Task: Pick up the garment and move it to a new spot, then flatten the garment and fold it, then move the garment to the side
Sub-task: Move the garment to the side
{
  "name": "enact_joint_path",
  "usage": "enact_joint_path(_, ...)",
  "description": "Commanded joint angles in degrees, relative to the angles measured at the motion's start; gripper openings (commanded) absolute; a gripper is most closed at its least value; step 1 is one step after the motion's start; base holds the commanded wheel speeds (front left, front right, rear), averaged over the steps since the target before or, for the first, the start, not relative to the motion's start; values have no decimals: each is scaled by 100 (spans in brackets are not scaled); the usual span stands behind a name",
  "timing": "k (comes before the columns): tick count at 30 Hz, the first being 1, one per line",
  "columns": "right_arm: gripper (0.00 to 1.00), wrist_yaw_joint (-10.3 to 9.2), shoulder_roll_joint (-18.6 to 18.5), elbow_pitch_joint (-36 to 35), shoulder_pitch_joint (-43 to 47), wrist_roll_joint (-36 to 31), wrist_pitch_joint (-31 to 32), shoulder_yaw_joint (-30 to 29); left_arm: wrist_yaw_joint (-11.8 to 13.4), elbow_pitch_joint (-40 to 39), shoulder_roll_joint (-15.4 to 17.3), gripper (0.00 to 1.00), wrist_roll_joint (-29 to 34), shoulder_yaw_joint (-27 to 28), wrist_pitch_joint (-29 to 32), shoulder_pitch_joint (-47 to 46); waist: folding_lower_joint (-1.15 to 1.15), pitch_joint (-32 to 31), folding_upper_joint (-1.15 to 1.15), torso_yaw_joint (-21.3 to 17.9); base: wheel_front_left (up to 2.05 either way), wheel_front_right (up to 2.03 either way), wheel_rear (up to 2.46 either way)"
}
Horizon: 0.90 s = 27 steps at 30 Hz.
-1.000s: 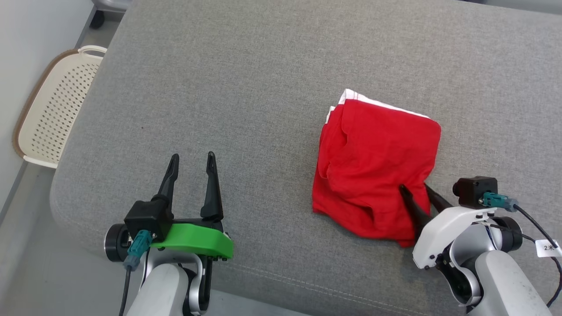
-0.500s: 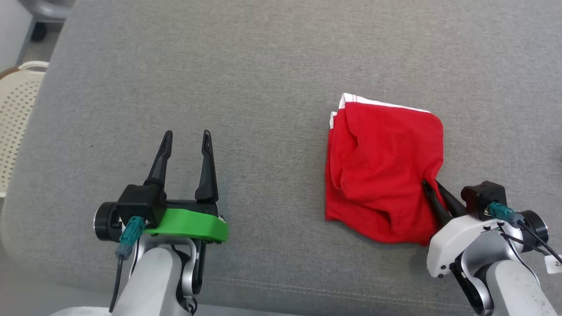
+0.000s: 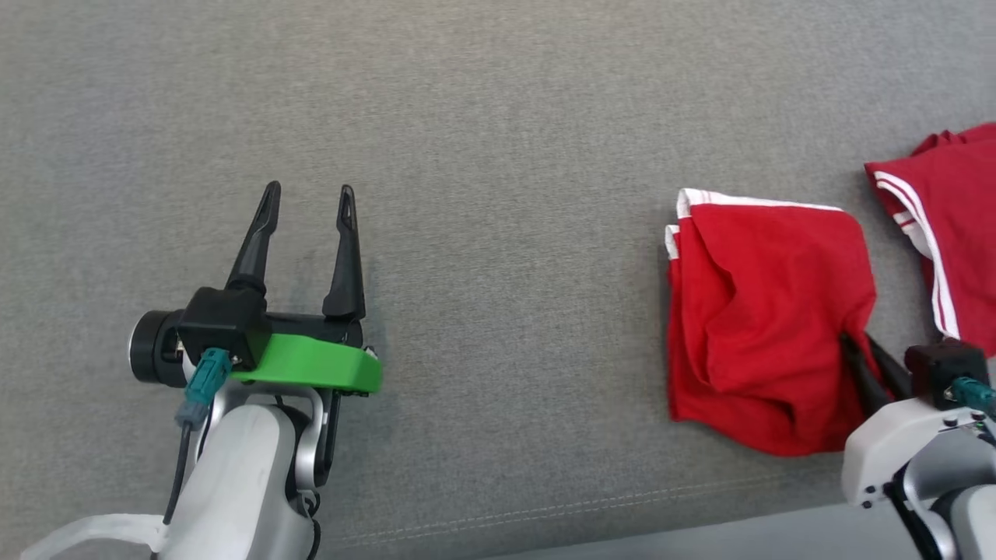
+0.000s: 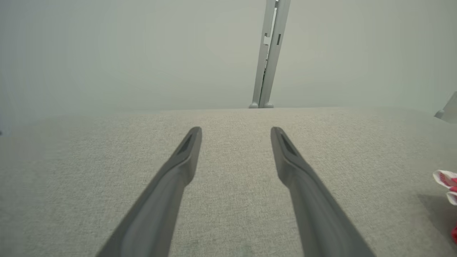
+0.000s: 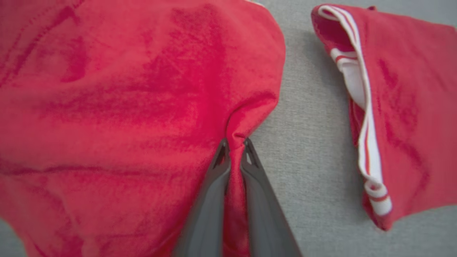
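Red garment (image 5: 125, 89), right gripper (image 5: 235, 142) pinching fold

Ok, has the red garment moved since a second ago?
Yes. The garment, pinched by the right gripper, has slid rightward along the couch: earlier only bare couch lay to its right, now a second garment lies close there.

Head view aimed down on cushion (image 3: 498, 117); left wrist view set low along it; right wrist view held close on garment (image 5: 107, 107), shared with head view at 3 o'clock.
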Motion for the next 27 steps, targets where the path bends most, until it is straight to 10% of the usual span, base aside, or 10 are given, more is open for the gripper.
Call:
enact_joint_path(1, 0, -11, -315, -79, -73, -157, -86, -229, 34, -85, 90, 100, 63, 10, 43, -144, 0, 357, 0, -592, 0, 0, 0)
enact_joint_path(16, 0, -12, -1856, -493, -1170, -75, -1224, -184, 92, -267, 198, 100, 69, -22, 148, -273, 0, 640, 0, -710, 0, 0, 0)
enact_joint_path(27, 0, -11, -1896, -647, -799, 588, -972, -971, 140, -277, 222, 100, 8, -5, 79, -221, 0, 676, 0, -840, 0, 0, 0)
